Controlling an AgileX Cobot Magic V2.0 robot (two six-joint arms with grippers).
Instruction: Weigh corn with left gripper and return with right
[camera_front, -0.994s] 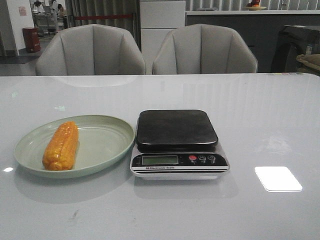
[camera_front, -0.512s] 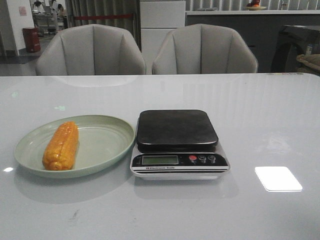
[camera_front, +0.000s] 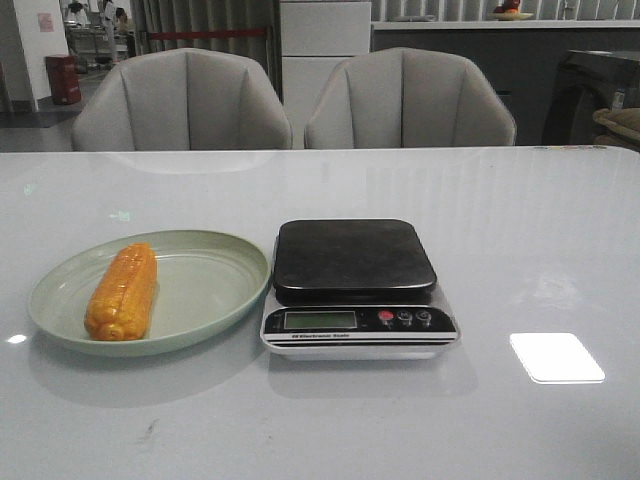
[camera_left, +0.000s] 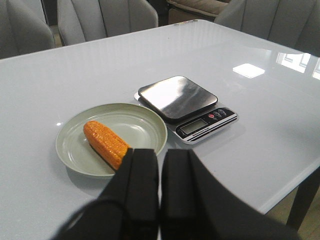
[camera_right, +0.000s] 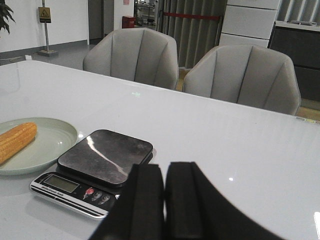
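Note:
The orange-yellow corn (camera_front: 122, 291) lies on the left side of a pale green plate (camera_front: 215, 285), left of a kitchen scale (camera_front: 355, 283) with a dark bare platform. In the left wrist view the corn (camera_left: 106, 144) lies on the plate (camera_left: 145, 125) just beyond my left gripper (camera_left: 160, 157), which is shut and empty, held above the table's near side. In the right wrist view my right gripper (camera_right: 164, 172) is shut and empty, held back from the scale (camera_right: 102, 159); the corn (camera_right: 15, 140) shows at the edge. Neither gripper shows in the front view.
Two grey chairs (camera_front: 295, 100) stand behind the table's far edge. A bright light patch (camera_front: 556, 357) reflects on the glossy white table (camera_front: 520, 230) right of the scale. The table's corner and a leg show in the left wrist view (camera_left: 300, 200).

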